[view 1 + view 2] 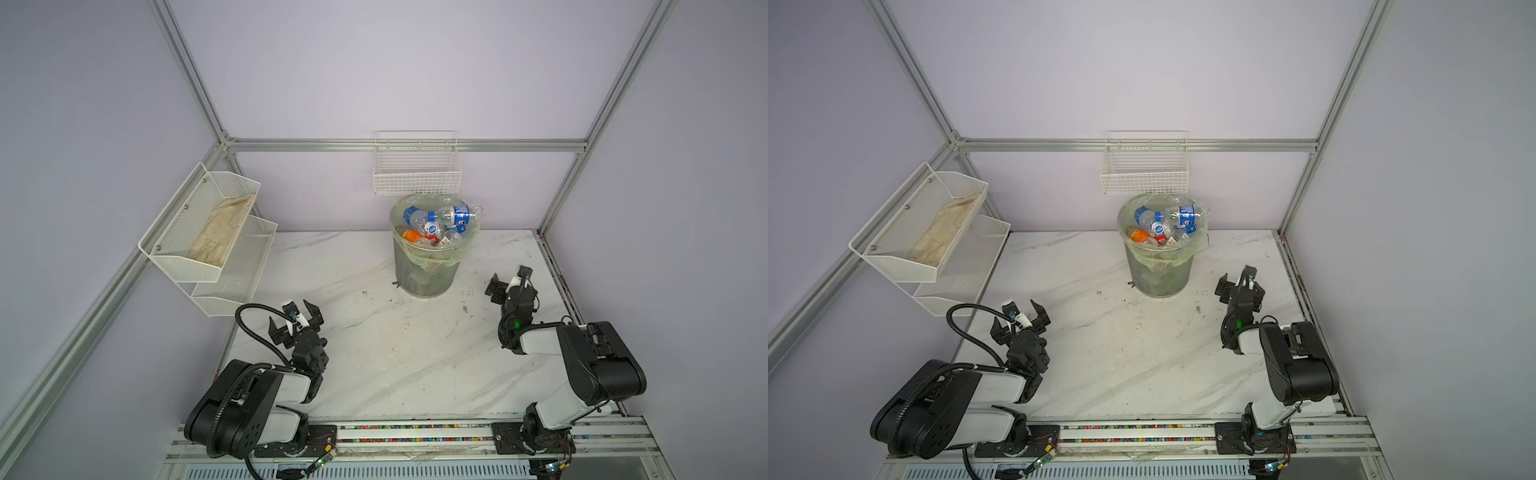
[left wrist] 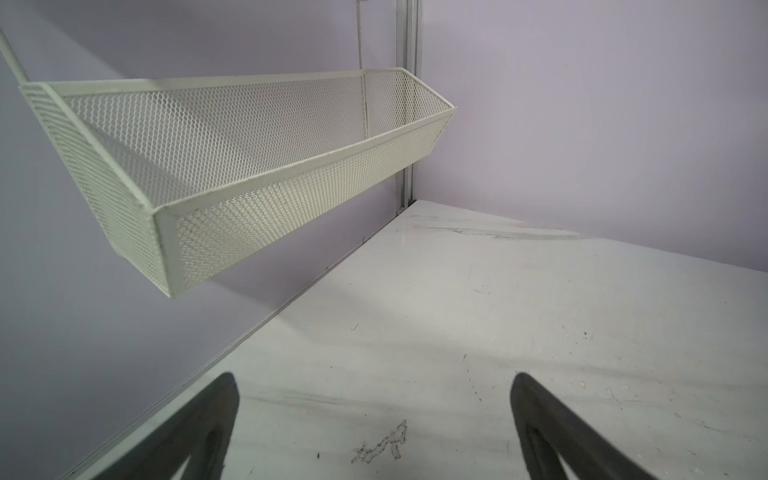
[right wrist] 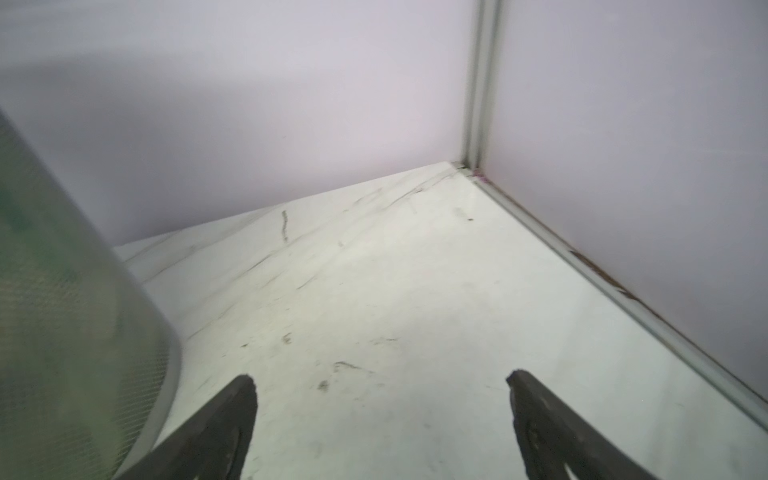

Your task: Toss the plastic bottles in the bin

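The bin, translucent grey with a pale green liner, stands at the back middle of the marble table. The plastic bottles, with blue, red and orange labels, fill it to the rim. No bottle lies on the table in any view. My left gripper hovers open and empty over the table's left side, near the lower mesh shelf. To the right of the bin, my right gripper is open and empty. The bin's wall shows close beside it.
A white wire basket hangs on the back wall just above the bin. A two-tier white mesh shelf hangs on the left wall, with a beige cloth in its upper tier. Aluminium frame posts edge the marble table.
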Robot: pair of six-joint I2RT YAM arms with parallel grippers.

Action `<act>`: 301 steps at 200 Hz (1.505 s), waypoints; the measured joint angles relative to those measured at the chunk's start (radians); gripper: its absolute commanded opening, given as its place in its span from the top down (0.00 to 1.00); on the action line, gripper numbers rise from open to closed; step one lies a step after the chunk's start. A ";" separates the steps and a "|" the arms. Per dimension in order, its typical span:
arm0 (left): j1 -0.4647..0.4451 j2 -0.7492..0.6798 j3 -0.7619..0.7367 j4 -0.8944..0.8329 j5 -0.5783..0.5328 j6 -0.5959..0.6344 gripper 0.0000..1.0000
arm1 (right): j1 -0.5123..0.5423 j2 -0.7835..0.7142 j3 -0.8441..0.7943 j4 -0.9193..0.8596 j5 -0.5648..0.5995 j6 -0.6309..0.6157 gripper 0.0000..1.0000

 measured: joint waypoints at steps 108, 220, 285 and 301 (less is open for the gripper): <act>0.102 0.156 0.001 0.158 0.180 0.012 0.00 | -0.024 0.226 -0.032 0.390 -0.039 -0.053 0.03; 0.135 0.286 0.002 0.178 0.544 0.124 0.00 | 0.166 0.290 -0.146 0.453 -0.010 -0.226 0.03; 0.237 0.229 0.239 -0.206 0.542 0.026 0.00 | 0.170 0.304 -0.137 0.465 -0.023 -0.259 0.03; 0.244 0.227 0.248 -0.227 0.542 0.014 0.00 | 0.161 0.301 -0.093 0.460 0.022 -0.241 0.02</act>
